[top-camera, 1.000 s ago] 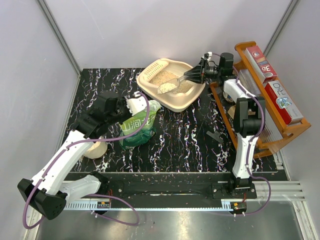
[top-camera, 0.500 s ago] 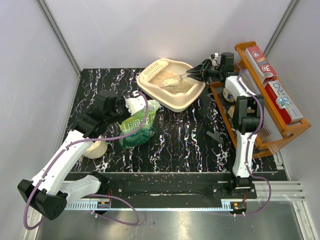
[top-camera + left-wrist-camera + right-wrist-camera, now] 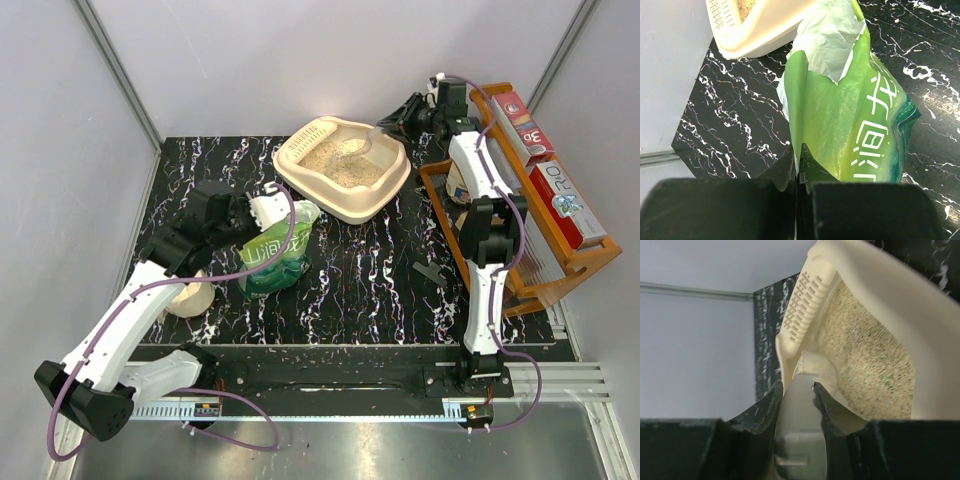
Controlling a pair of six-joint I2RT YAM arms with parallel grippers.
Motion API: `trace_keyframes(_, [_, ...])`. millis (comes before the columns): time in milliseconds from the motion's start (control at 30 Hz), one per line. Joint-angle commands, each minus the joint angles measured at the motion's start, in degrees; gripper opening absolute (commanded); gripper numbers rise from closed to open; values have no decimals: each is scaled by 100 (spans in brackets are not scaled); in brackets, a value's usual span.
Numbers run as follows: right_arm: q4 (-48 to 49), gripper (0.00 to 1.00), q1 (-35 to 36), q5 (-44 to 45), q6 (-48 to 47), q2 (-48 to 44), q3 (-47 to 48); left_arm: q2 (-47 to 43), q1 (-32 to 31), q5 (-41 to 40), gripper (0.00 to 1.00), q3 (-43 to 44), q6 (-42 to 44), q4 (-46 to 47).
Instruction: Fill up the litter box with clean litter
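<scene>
The cream litter box (image 3: 392,186) stands at the back middle of the table with a bed of clean litter (image 3: 335,166) in it. My right gripper (image 3: 394,119) hangs over its back right rim, shut on the handle of a pale scoop (image 3: 357,146) whose bowl is over the litter. The right wrist view shows that scoop (image 3: 801,405) clamped between the jaws, above the litter (image 3: 870,365) and the slotted corner of the litter box (image 3: 802,305). My left gripper (image 3: 280,208) is shut on the top edge of the green bag (image 3: 274,258), which the left wrist view shows as a green bag (image 3: 855,125) pinched at its flap.
An orange wooden rack (image 3: 500,290) with red and white boxes lines the right side. A cream tape roll (image 3: 190,298) lies under the left arm. A small black piece (image 3: 432,270) lies near the rack. Grey walls close the back and sides.
The right gripper has drawn back toward the far side with the scoop. The heap of litter that the scoop carried is no longer on it. The left arm has not moved.
</scene>
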Motion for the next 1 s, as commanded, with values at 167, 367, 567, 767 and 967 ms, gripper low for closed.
trace_keyframes(167, [-848, 0, 390, 2109, -1505, -225, 756, -467, 184, 259, 0, -12, -148, 266])
trace_keyframes(367, [-953, 0, 513, 2583, -2137, -630, 388, -696, 211, 365, 0, -302, -174, 477])
trace_keyframes(567, [-971, 0, 715, 3032, -3120, -1060, 98, -775, 211, 488, 0, -461, -227, 653])
trace_keyframes(767, [-271, 0, 1146, 2639, -5170, -1850, -795, -767, 211, 497, 0, -531, -262, 820])
trace_keyframes(967, [-189, 0, 1138, 31, -5119, -3090, -1528, -749, 211, 400, 0, -522, -385, 837])
